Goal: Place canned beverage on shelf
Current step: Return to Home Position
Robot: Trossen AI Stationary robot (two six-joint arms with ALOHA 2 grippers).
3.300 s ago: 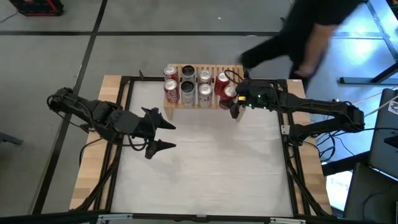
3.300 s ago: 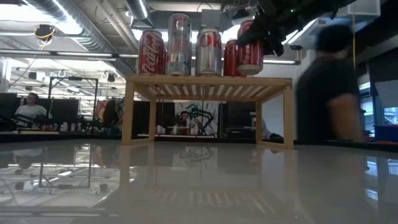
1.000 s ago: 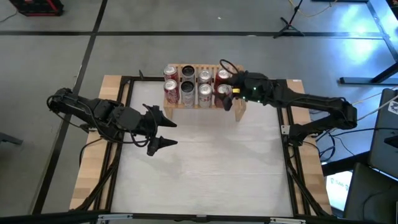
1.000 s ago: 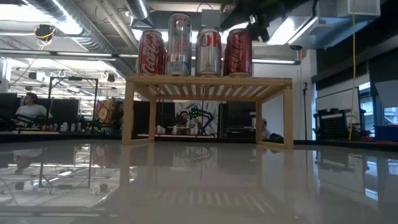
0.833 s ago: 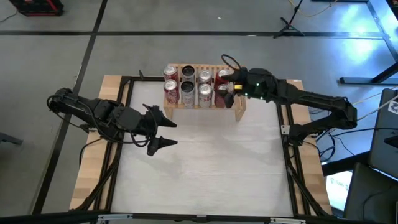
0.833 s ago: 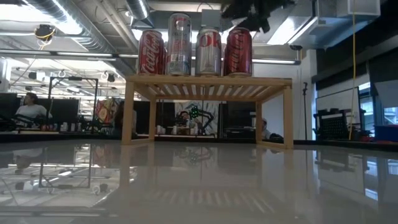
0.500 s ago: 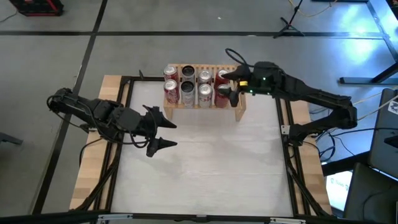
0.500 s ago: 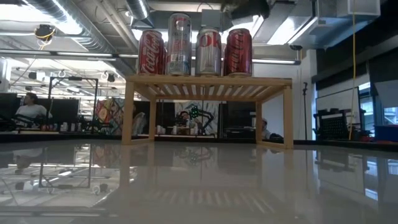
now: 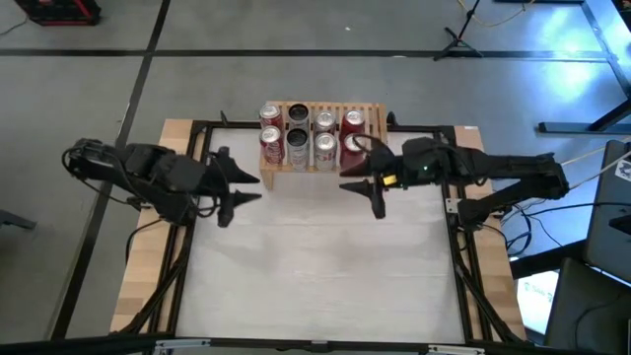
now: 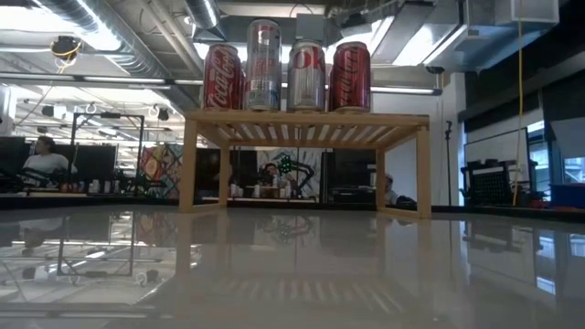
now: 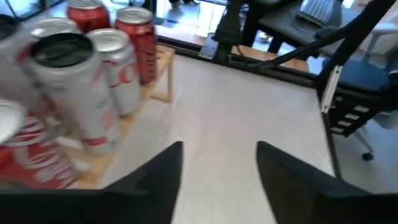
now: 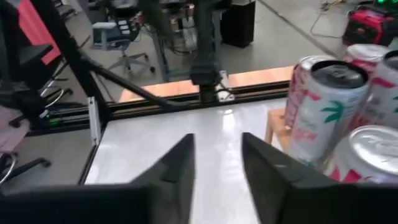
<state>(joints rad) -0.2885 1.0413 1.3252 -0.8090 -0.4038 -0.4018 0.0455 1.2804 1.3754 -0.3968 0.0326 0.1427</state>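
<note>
Eight cans (image 9: 324,148) stand in two rows of four on the shelf (image 9: 373,109) at the far edge of the worktop (image 9: 315,276); in the low view you see the front four upright, red at the ends, pale between. Your right tool (image 9: 363,196) hangs just in front of the shelf's right end, fingers apart and holding nothing. Your left tool (image 9: 245,192) hovers off the shelf's left end, likewise spread and bare. Stocking looks finished, with no can off the shelf; all that seems left is parking both arms
</note>
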